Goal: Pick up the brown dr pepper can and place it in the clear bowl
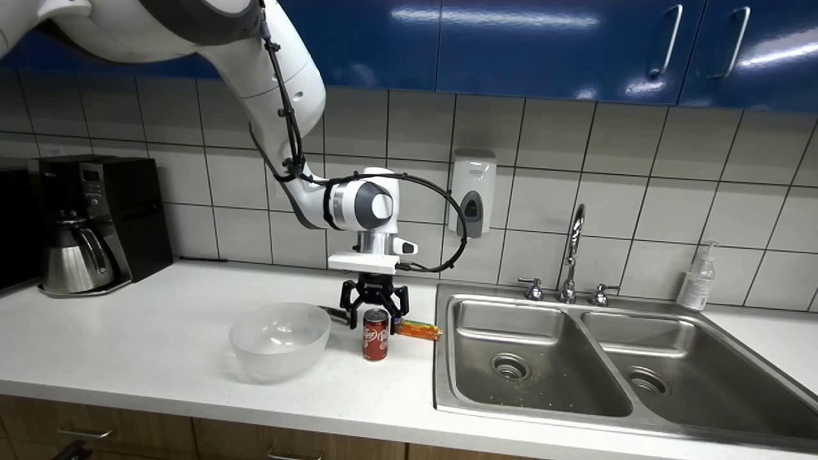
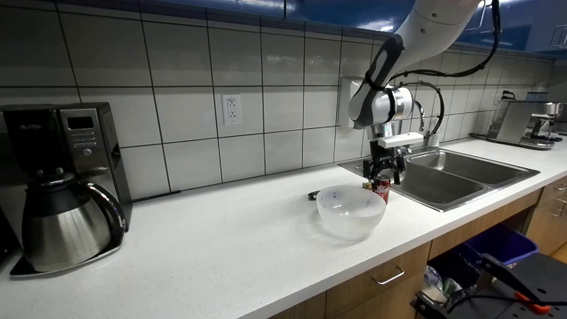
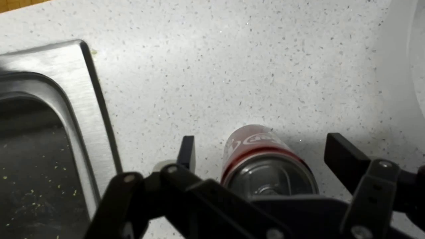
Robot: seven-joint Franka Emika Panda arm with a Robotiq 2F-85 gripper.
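Small reddish-brown cylindrical Dr Pepper can stands upright beside wide round translucent plastic bowl; black gripper spread apart, flanking can in wrist view. I'd go slightly lower, close centred, squeeze gently

tool agape, apparently straight down
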